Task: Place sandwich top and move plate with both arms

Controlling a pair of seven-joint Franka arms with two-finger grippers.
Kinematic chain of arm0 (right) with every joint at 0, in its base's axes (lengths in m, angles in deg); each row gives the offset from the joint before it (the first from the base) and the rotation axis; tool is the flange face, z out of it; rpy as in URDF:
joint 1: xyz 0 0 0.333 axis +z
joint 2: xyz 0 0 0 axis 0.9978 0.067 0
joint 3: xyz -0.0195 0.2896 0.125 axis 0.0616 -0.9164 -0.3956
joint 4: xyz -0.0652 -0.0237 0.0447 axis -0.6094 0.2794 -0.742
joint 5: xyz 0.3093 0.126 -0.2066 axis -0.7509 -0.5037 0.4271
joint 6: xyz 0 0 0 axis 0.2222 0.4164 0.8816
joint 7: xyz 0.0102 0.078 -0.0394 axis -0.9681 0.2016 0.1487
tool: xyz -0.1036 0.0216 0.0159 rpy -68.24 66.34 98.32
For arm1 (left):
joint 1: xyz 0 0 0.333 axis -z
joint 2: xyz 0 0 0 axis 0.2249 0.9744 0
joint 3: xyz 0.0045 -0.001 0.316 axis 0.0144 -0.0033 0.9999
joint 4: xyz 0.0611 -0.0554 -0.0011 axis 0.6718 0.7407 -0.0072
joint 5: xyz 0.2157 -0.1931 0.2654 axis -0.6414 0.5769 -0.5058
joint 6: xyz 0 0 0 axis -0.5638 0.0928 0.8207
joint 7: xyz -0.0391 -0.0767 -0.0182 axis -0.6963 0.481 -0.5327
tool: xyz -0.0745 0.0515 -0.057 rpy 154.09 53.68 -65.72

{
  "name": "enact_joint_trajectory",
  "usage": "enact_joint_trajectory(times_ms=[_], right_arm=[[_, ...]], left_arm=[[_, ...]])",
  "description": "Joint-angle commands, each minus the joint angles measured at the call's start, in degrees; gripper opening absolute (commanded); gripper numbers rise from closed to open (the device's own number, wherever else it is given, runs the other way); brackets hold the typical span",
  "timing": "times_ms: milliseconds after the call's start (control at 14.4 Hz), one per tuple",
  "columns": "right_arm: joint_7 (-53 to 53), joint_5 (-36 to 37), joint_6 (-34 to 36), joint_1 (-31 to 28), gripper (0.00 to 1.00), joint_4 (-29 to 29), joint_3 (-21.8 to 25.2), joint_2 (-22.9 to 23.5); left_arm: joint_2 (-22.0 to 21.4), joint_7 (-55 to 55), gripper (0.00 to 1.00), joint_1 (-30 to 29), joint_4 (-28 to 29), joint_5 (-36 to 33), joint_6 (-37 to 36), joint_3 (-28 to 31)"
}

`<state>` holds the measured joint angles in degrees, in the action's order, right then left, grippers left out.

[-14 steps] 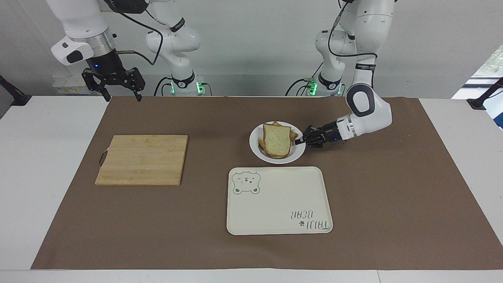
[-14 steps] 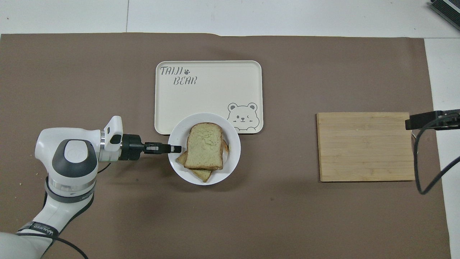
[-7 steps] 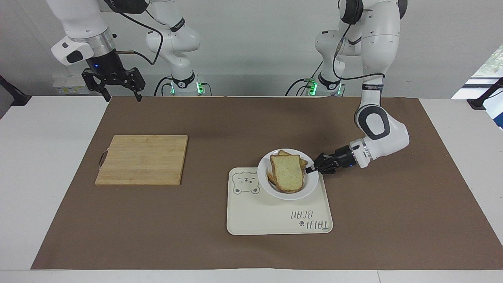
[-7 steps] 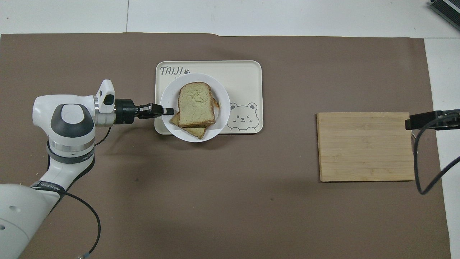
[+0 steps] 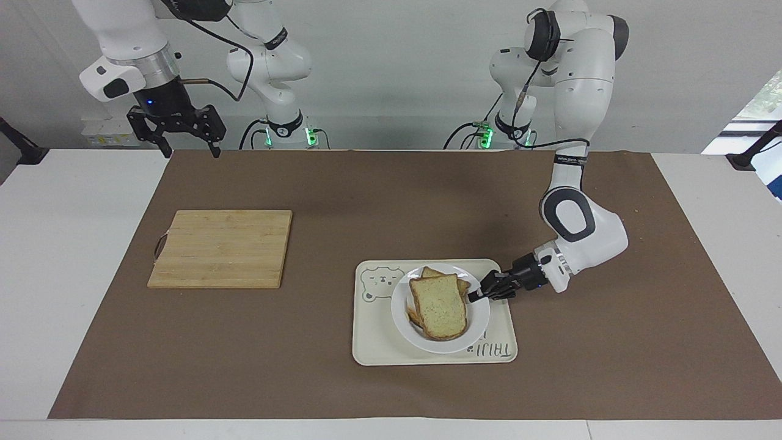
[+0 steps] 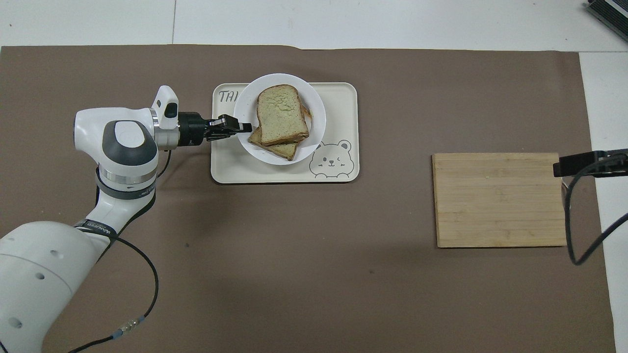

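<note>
While 0.5 s ago nearer the robots, the plate (image 5: pixel 440 336), clamped by the left hand (image 5: pixel 475 297), now overlies the tray (image 5: pixel 376 351).

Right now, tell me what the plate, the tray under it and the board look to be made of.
Plate: glossy white, probably ceramic or melamine, gripped at its rim by the left gripper.
Tray: matte cream with a printed bear, likely plastic or melamine.
Board: pale glued strips with visible grain, likely bamboo or wood, unvarnished look.

My black matt left gripper (image 5: pixel 475 297) pinched a glossy white plate (image 5: pixel 403 318); the tray (image 5: pixel 379 348) looked smooth cream plastic, the cutting board (image 5: pixel 220 247) pale wood, the table cover (image 5: pixel 342 183) matt brown paper.
</note>
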<state>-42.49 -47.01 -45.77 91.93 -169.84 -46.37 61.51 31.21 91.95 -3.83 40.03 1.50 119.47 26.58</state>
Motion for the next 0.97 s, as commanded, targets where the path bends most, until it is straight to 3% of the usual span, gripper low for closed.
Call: enact_joint_trajectory(times_ms=[0, 139, 486, 694, 902], right_arm=[[-1.07, -0.85, 1.43, -0.24, 1.00, 1.47, -0.05, 0.80], [-1.07, -0.85, 1.43, -0.24, 1.00, 1.47, -0.05, 0.71], [-1.07, -0.85, 1.43, -0.24, 1.00, 1.47, -0.05, 0.71], [-1.07, -0.85, 1.35, -0.24, 1.00, 1.47, -0.05, 0.71], [-1.07, -0.85, 1.43, -0.24, 1.00, 1.47, -0.05, 0.71]], left_arm=[[-0.07, -1.36, 0.00, -0.65, -0.99, -1.01, -0.05, -0.96], [-0.15, -2.06, 0.39, -0.56, -0.73, -1.19, 0.13, -0.79], [-0.33, -2.94, 0.96, -0.73, -0.64, -6.45, 0.21, -0.61], [-3.39, -6.61, 1.00, -0.91, -0.99, -14.51, 0.22, 0.70], [-8.92, -16.62, 1.00, -1.17, -1.69, -33.11, -0.05, 2.46]])
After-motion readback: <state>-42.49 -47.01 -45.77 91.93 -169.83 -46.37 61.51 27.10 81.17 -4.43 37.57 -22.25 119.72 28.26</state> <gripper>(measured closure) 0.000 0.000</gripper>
